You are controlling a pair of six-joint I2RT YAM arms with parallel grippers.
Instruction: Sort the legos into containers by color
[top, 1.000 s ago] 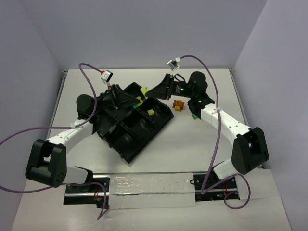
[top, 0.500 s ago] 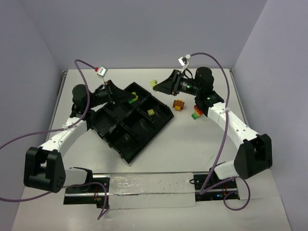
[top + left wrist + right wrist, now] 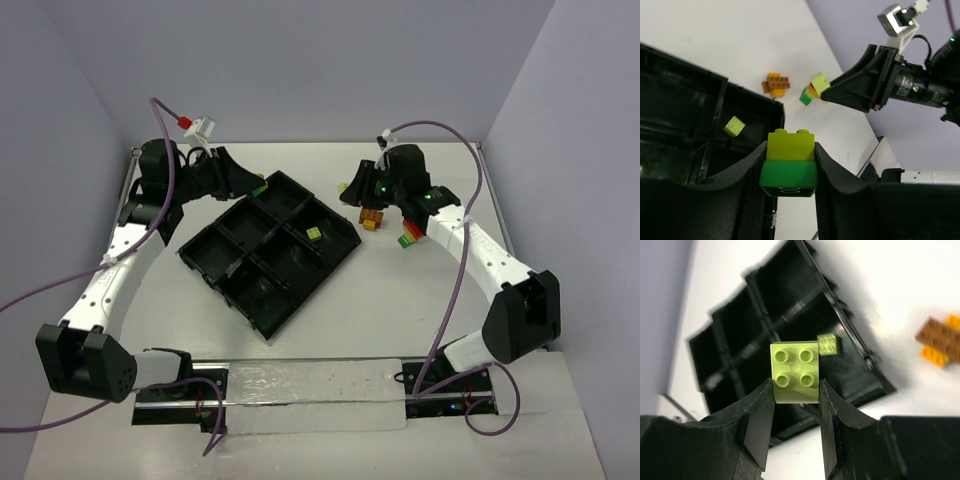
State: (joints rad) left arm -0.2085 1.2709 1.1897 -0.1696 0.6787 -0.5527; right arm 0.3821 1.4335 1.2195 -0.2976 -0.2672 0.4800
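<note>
My left gripper (image 3: pixel 258 187) is shut on a two-brick stack, yellow-green on green (image 3: pixel 789 162), held above the far left corner of the black tray (image 3: pixel 232 268). My right gripper (image 3: pixel 349 190) is shut on a pale yellow-green brick (image 3: pixel 795 372), held above the table just beyond the tray's far right corner. One small pale yellow-green brick (image 3: pixel 314 233) lies in a far right compartment and also shows in the right wrist view (image 3: pixel 829 345). Orange and brown bricks (image 3: pixel 372 217) and a red-and-green stack (image 3: pixel 408 238) lie on the table right of the tray.
The tray (image 3: pixel 765 310) sits turned diagonally in the middle of the white table. Its other compartments look dark and bare. Purple cables loop from both arms. Walls close the table at the back and sides.
</note>
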